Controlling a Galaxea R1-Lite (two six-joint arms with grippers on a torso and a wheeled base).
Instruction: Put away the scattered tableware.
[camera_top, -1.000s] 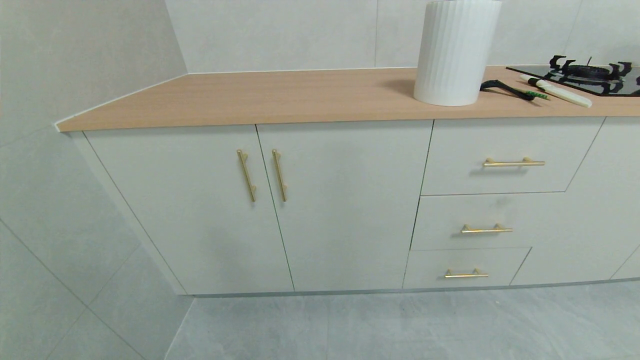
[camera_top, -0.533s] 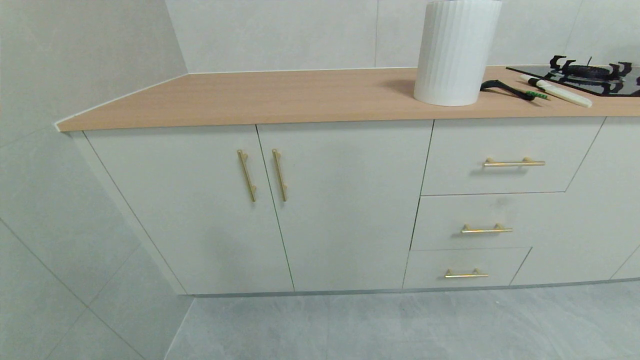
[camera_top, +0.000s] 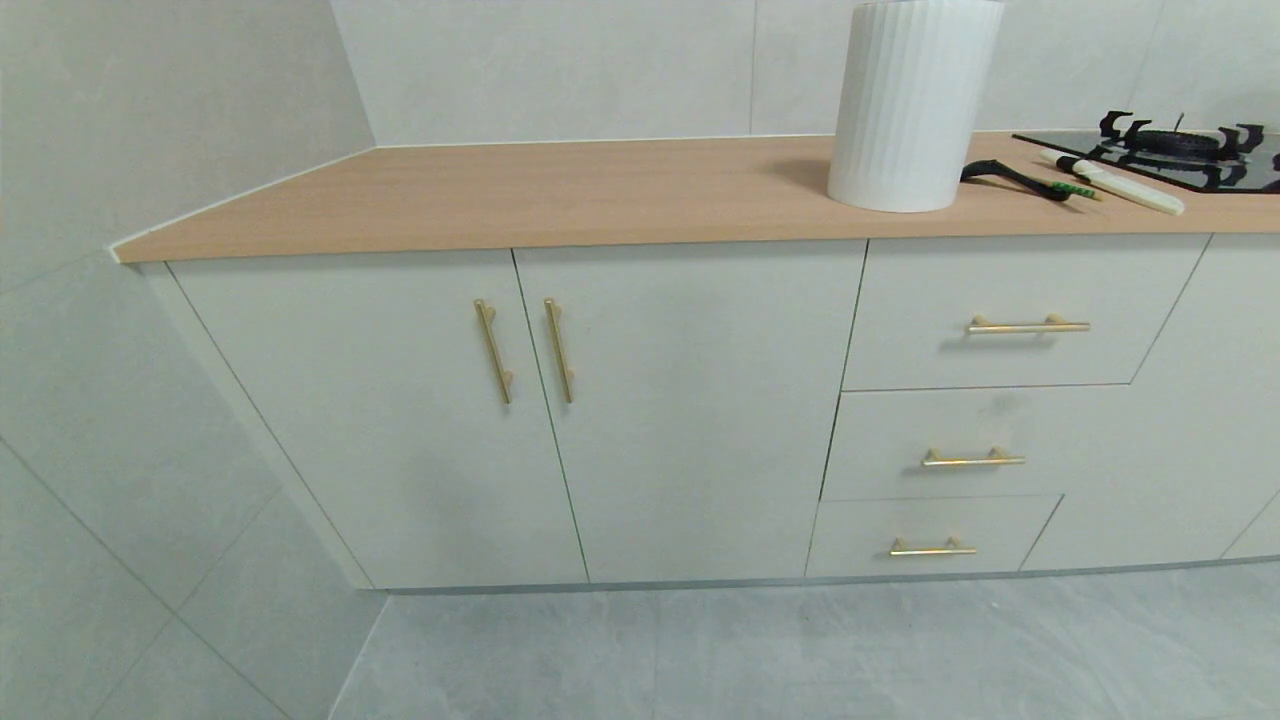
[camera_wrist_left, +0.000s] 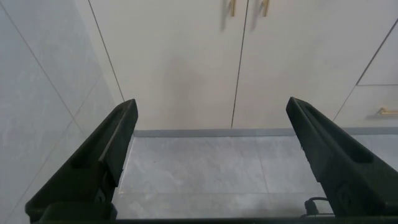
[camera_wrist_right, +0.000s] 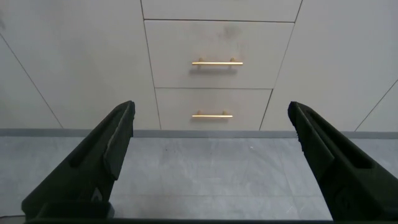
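1. At the upper right of the head view, the scattered tableware lies on the wooden countertop (camera_top: 560, 195): a black-handled utensil (camera_top: 1010, 178), a white utensil (camera_top: 1115, 184) and a small green piece (camera_top: 1078, 190) between them. I cannot tell whether they touch.
2. The left gripper (camera_wrist_left: 210, 106) has its jaws spread wide with nothing in them, and is low before the cupboard doors (camera_top: 690, 400). The right gripper (camera_wrist_right: 210, 107) is just as wide and empty, facing the lower drawers (camera_wrist_right: 214, 62).
3. The step in hand looks like the approach, since nothing is grasped yet. The right arm probably needs raising above the counter, to take one utensil at a time across its narrow handle.
4. The white ribbed container (camera_top: 912, 105) just left of the utensils may be the holder, or the top drawer (camera_top: 1028, 325) may be. I cannot tell which.
5. The container crowds the black utensil's end. The gas hob (camera_top: 1180, 150) sits close behind the white one. The pieces lie close, so a finger could nudge a neighbour.
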